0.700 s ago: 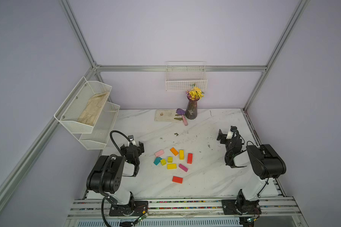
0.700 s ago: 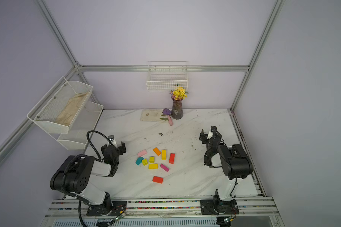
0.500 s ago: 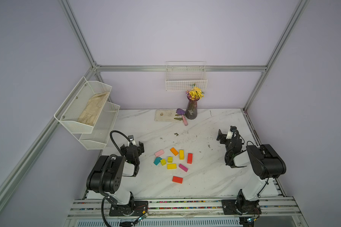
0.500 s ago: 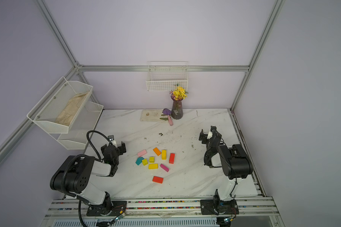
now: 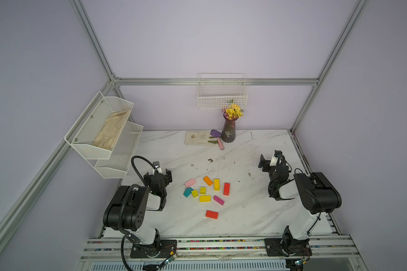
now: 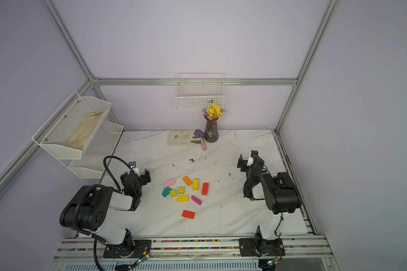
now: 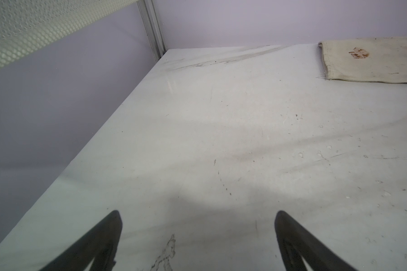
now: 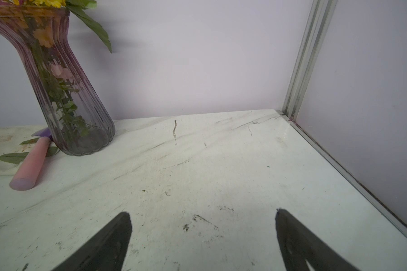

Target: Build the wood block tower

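Basically a start pose, no tower yet. Rack [image 5: 99, 131] hangs on the left wall off the table [image 5: 244, 211], not part of the job. Left claw [image 5: 159, 175] sits low at the left side with its jaws wide and nothing between them. Its wrist view shows mostly bare marble, and it faces the back rather than the blocks, so it looks parked, not reaching. Blocks [image 5: 205, 198] all lie flat and loose in one cluster mid-table between the arms, nearer the left one, probably so either arm can reach them. Going across: pink brick [image 5: 190, 182], teal piece [image 5: 188, 192] just beside two yellow cubes [image 5: 194, 193], orange brick [image 5: 208, 180], magenta brick [image 5: 218, 200]. Red brick [image 5: 211, 214] lies apart at the front, free on all sides, so I'd judge it an easy first pick for the base. The teal piece likely goes last, as the roof. Vase [image 5: 228, 132] and trowel [image 5: 220, 143] stand at the back wall, well apart from the blocks and out of the way. Right claw [image 5: 269, 162] is at the right side, jaws spread wide and empty, also facing the back.
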{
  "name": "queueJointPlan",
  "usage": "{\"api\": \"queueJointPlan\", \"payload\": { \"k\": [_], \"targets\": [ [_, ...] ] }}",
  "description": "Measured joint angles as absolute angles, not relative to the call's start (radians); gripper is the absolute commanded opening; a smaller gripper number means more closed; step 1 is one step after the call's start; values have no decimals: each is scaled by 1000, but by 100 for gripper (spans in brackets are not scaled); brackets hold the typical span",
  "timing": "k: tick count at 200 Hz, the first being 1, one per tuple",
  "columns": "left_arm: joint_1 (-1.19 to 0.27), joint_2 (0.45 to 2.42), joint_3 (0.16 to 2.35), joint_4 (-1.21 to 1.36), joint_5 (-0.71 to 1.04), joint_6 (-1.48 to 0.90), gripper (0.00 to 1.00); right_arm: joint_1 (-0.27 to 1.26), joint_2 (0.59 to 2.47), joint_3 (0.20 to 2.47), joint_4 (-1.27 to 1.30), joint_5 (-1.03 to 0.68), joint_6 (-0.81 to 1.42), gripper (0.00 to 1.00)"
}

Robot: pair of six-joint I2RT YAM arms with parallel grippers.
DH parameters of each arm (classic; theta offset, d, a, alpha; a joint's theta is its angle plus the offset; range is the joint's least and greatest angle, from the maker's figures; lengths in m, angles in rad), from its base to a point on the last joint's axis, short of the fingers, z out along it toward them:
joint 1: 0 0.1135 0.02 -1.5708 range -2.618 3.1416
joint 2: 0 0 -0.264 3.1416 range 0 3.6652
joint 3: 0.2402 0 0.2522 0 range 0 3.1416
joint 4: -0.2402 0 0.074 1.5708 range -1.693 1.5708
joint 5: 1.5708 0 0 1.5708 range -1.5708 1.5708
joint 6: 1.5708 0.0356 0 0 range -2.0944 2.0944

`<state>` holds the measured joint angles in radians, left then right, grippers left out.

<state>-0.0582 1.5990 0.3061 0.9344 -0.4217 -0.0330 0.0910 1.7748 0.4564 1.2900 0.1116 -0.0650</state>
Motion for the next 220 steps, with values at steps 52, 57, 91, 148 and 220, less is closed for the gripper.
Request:
{"api": "queueJointPlan", "payload": {
  "k": [52, 57, 91, 148, 220],
  "targets": [
    [-58, 1599, 306, 934, -422, -33, 100, 91, 1775, 456, 1290, 112, -65, 97],
    [-58, 1599, 306, 934, -422, -33, 100, 91, 1775, 456, 1290, 112, -65, 97],
    [-58, 1599, 306, 934, -422, -33, 100, 91, 1775, 456, 1290, 112, -65, 97],
    [-58, 1599, 306, 934, -422, -33, 100, 91, 1775, 456, 1290, 113, -65, 97],
    [-73, 1481, 348, 759, -456, -29, 100, 96, 1517, 635, 939, 161, 53, 97]
  ]
}}
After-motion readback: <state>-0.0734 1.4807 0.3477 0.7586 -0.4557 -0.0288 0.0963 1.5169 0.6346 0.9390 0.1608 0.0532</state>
